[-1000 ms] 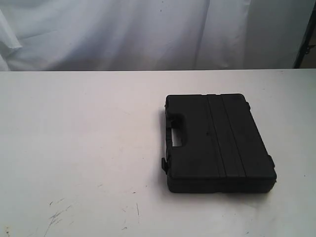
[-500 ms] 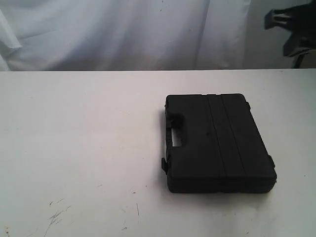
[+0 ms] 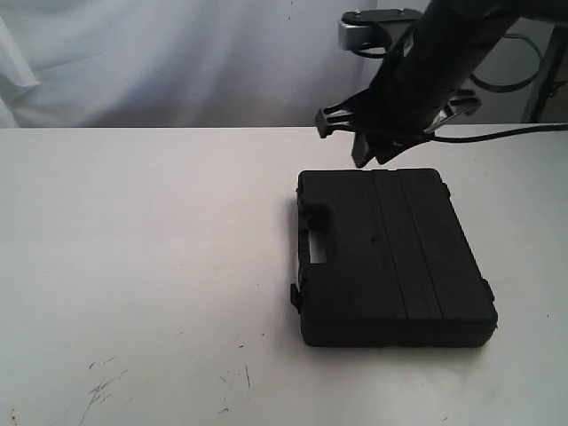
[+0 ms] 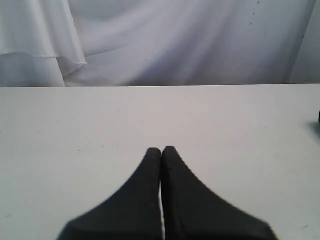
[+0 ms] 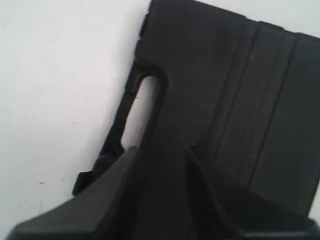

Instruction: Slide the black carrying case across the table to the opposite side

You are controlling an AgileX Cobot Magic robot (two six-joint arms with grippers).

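Black carrying case (image 3: 390,257) flat on table (image 3: 133,248), right of middle. Handle cutout (image 3: 317,248) faces left; long axis runs front-to-back. We see right gripper (image 3: 373,149) above case's far edge, jaws apart, nothing held: nearer arm. Left gripper (image 4: 161,150) pinched closed over tabletop, case well off to its side. We judge push must go leftward.

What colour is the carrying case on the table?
The case is plain black, ridged lid included; the exterior view shows it best.

A white cloth curtain (image 3: 177,62) hangs in soft folds along the far side (creased most at the left), behind the white table (image 3: 133,248), evenly lit.
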